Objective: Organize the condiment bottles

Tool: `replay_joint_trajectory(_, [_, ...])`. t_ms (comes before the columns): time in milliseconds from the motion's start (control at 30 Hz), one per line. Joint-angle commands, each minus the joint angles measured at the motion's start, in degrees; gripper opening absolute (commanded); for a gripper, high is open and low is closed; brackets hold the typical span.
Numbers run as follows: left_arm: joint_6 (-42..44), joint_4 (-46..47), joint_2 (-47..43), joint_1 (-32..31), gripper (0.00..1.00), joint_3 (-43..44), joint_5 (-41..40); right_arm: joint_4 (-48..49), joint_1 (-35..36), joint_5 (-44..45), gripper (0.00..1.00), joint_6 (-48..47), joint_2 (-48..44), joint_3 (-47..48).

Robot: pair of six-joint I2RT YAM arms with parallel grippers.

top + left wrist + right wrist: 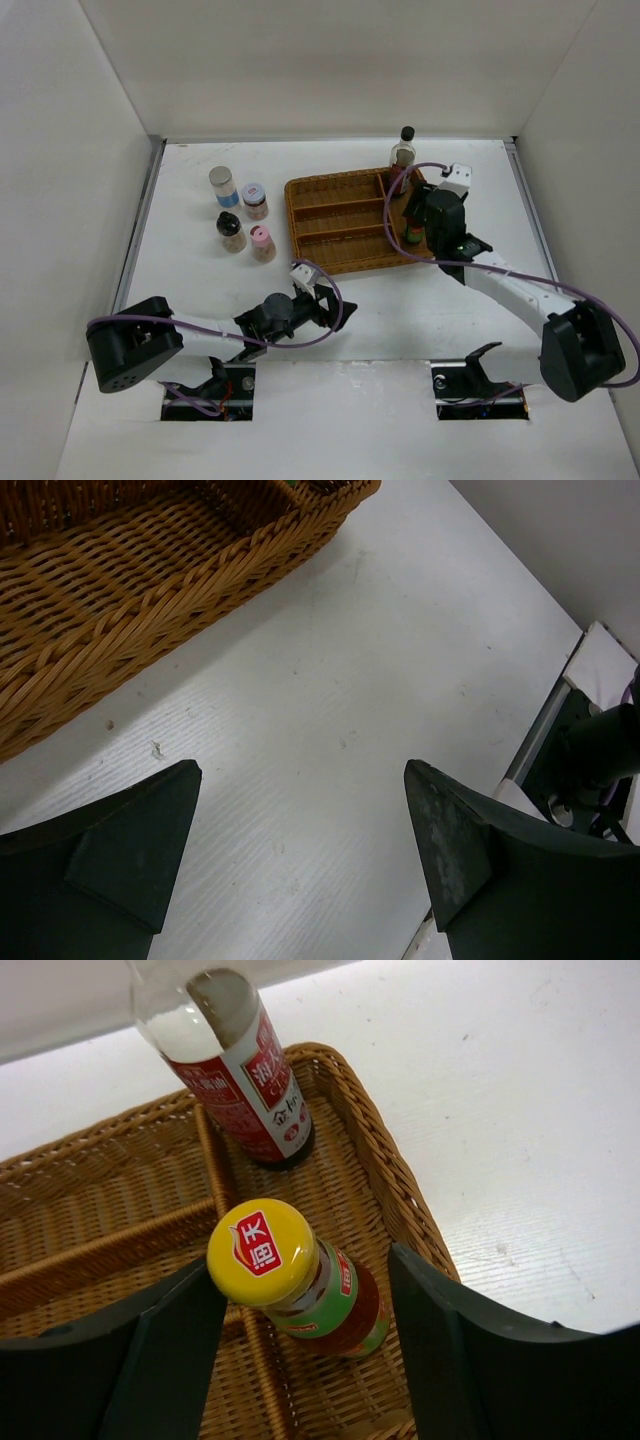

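With four squat jars (pixel 230 232) on the counter (pixel 190 250) at upper left and our left pincer (pixel 302 772) spread empty below the basket (pixel 340 215), we should probably lift the right pincer (pixel 305 1275), parted astride the yellow-capped bottle (pixel 262 1250) in the basket's right compartment, straight up.

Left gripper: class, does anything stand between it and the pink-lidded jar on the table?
Nothing visible does. The open left gripper hangs over bare table by the basket's near left corner. The pink-lidded jar stands just beyond that corner, beside the basket, so the corner lies close to the path.
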Motion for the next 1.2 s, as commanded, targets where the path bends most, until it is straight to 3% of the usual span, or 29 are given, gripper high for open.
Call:
replay_joint_trajectory(0, [-0.58, 3.29, -0.53, 0.27, 0.83, 0.59, 0.37, 1.08, 0.87, -0.28, 0.73, 0.64, -4.86, 0.42])
replay_joint_trajectory(300, [-0.58, 2.94, 0.27, 0.98, 0.81, 0.85, -0.15, -1.30, 1.49, -3.09, 0.79, 0.29, -17.34, -0.89])
replay_joint_trajectory(433, [-1.54, 2.76, 1.14, 1.33, 0.78, 1.82, -0.77, -1.38, 0.43, -6.51, 0.77, 0.73, -20.86, -3.18])
replay_joint_trajectory(500, [-2.60, 2.15, 0.89, 1.07, 0.76, 2.61, -1.29, -1.30, 0.78, -7.57, 0.63, 0.73, -22.44, -4.14])
replay_joint_trajectory(633, [-3.22, -5.04, -5.25, 1.16, 0.72, 6.21, -3.57, -0.42, 3.58, -12.04, 0.27, 1.16, -25.08, -5.90])
replay_joint_trajectory(700, [-2.87, -13.11, -9.99, 1.59, 0.68, 9.63, -5.94, 0.28, 6.92, -13.63, 0.19, 2.65, -25.35, -6.95])
replay_joint_trajectory(767, [-2.43, -23.29, -14.83, 3.69, 0.58, 13.84, -9.19, 1.95, 10.87, -14.78, 0.16, 5.11, -25.00, -8.97])
replay_joint_trajectory(833, [-2.69, -33.92, -18.96, 7.64, 0.50, 18.67, -12.70, 5.54, 14.74, -15.40, 0.16, 6.79, -23.16, -10.99])
replay_joint_trajectory(933, [-2.78, -48.17, -21.79, 14.84, 0.48, 26.40, -19.90, 12.04, 19.05, -16.27, 0.28, 7.41, -20.00, -13.46])
replay_joint_trajectory(1033, [-2.17, -58.56, -20.66, 23.01, 0.61, 34.23, -25.37, 19.78, 21.61, -17.41, 0.41, 8.63, -17.62, -16.36])
replay_joint_trajectory(1167, [-1.38, -61.66, -15.66, 34.61, 0.78, 40.83, -24.59, 31.03, 23.80, -22.15, 0.60, 10.66, -11.04, -18.74])
